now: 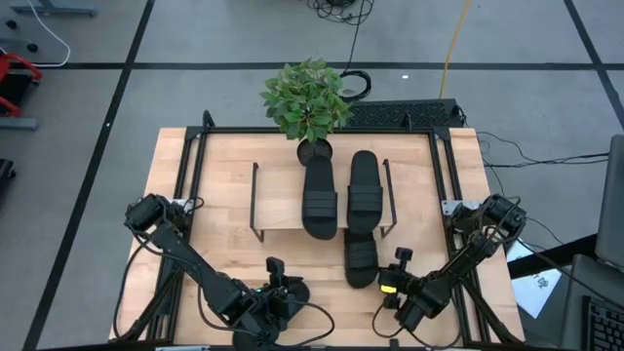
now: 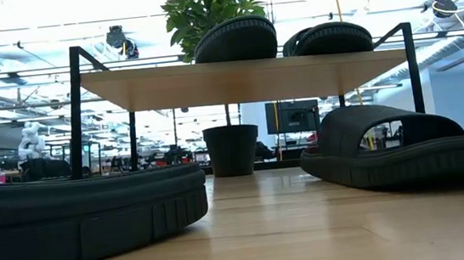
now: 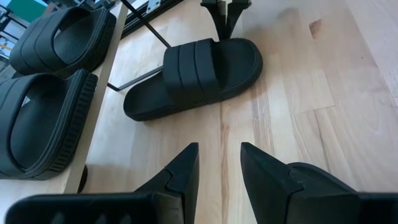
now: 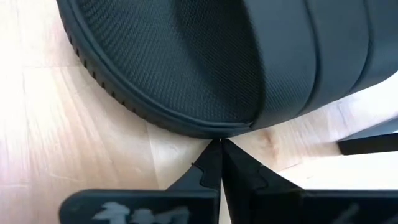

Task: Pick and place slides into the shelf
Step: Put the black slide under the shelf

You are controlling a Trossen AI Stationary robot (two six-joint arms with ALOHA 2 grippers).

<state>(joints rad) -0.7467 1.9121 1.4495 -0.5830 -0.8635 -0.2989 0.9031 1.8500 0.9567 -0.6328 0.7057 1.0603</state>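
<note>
- Table (image 1: pixel 224 161): light wooden top in a black frame; it carries the shelf, the plant, all the slides and both arms
- Shelf (image 1: pixel 278 195): low rack with a light plank top and thin dark end frames, standing at the middle of the table; in the low view its plank (image 2: pixel 235 77) sits raised above the tabletop on dark uprights
- Potted plant (image 1: pixel 307 97): green leaves in a dark pot, at the far edge of the shelf, just beside the top slide nearer the left arm
- Slides on the shelf: two black slides lie side by side on the plank, at the end nearer the right arm; first top slide (image 1: pixel 319 197), second top slide (image 1: pixel 365 185)
- Third slide (image 1: pixel 360 255): on the tabletop at the near edge of the shelf, below the second top slide, strap up, sole flat
- Fourth slide (image 2: pixel 78 217): on the tabletop on the near side of the shelf, at the left gripper; only its dark edge shows in the wrist view (image 3: pixel 323 180)
- Left gripper (image 3: pixel 219 163): near the table's front edge, well apart from the shelf; fingers parted with a narrow gap, bare wood between them, holding nothing
- Right gripper (image 4: pixel 221 163): just beside the near end of the third slide; fingers fully closed tip to tip, nothing between them, tips at the slide's sole edge
</note>
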